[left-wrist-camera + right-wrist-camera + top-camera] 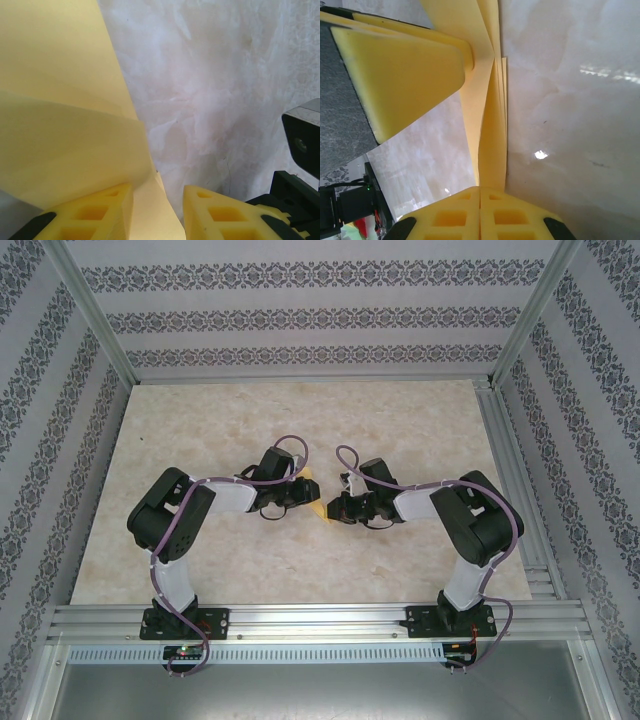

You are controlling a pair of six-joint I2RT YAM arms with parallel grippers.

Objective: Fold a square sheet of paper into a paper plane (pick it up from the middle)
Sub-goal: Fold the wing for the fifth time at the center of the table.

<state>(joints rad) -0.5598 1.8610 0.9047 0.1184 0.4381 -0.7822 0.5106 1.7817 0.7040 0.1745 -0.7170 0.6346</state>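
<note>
Right gripper (pixel 480 192) pressed together, pinching folded yellow paper (pixel 492 125) by narrow end. Left gripper (pixel 157 189) slightly spread, paper edge running into gap between fingers. One paper, several layers. Two grippers, nose to nose at middle of marble tabletop (pixel 200 560). From above, black wrists cover most of paper, leaving a yellow sliver between them. Patterned walls (pixel 300 320) and aluminium rail (pixel 320 620) around.

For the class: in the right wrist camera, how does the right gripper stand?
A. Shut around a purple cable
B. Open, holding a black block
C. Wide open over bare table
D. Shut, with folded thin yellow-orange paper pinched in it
D: in the right wrist view the right gripper is pressed shut, and the folded thin yellow-orange paper sheet rises straight out of its closed seam.
</note>
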